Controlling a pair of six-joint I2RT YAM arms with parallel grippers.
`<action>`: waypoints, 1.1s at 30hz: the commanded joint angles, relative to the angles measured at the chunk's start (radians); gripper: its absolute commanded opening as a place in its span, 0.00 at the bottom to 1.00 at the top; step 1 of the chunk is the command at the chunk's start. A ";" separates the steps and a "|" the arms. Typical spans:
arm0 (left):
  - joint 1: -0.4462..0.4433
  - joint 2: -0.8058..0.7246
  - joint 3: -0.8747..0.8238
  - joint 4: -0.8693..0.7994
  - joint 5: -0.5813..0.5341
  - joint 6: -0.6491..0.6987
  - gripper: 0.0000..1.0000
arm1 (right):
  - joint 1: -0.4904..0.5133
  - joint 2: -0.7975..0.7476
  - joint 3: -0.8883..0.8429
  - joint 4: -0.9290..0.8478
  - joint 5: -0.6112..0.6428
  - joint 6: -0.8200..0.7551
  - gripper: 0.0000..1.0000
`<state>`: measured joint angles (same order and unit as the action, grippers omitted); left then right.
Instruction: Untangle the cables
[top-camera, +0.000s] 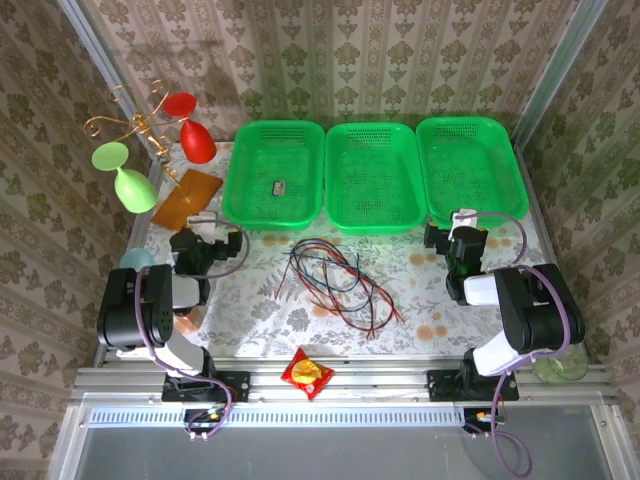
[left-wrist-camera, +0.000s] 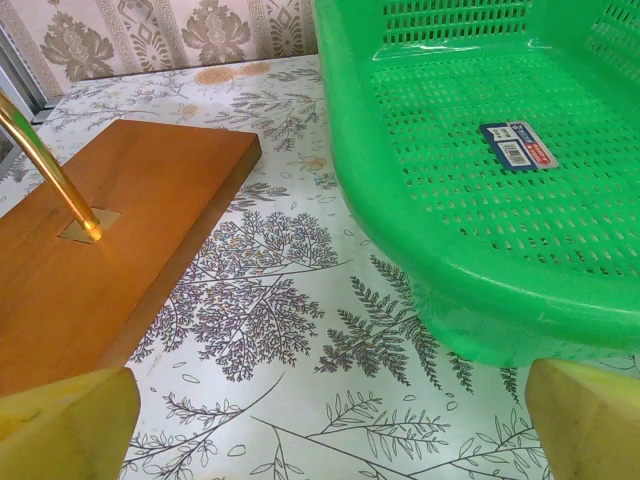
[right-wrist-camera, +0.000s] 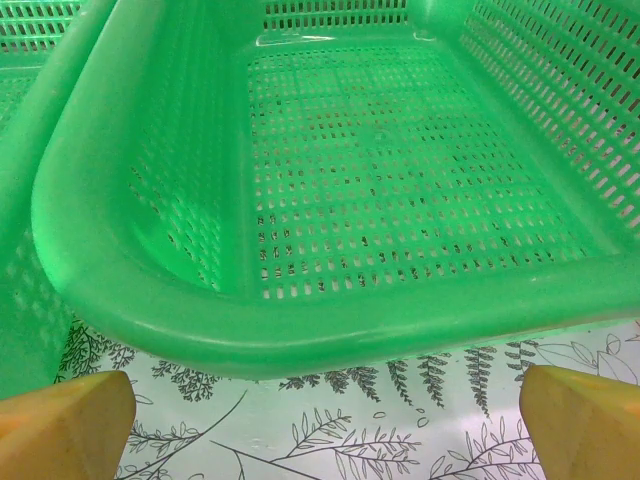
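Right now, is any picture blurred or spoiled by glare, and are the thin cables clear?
Top view: even light, faint shadows, cables sharp enough to tell colours. Left wrist view: left basket sharp, a glint on the brass rod, yellow fingertips blurred at bottom corners. Right wrist view: right basket glossy but sharp, fingertips blurred too.

Tangled thin cables (top-camera: 335, 283), red, black, blue-green and brown-orange, sprawled loosely mid-table before the baskets.

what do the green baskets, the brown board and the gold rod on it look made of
The green baskets look like glossy moulded plastic: slotted mesh walls, rounded shiny rim. The brown board seems wood or wood-look laminate, smooth with a satin sheen and crisp square edges. The gold rod looks like polished metal, perhaps brass-plated, from its bright highlights.
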<state>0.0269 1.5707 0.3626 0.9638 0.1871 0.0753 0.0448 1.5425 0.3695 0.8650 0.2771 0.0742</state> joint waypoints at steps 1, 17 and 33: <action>-0.008 -0.015 0.012 -0.016 0.011 0.015 1.00 | 0.006 -0.013 0.015 0.031 0.002 -0.001 1.00; -0.009 -0.016 0.025 -0.042 -0.120 -0.026 1.00 | 0.006 -0.013 0.015 0.030 0.002 -0.001 1.00; -0.038 -0.048 -0.082 0.140 -0.097 0.021 1.00 | 0.007 -0.031 -0.035 0.103 0.047 0.017 1.00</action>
<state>0.0113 1.5555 0.3325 0.9791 0.0925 0.0727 0.0452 1.5406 0.3653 0.8837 0.2840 0.0811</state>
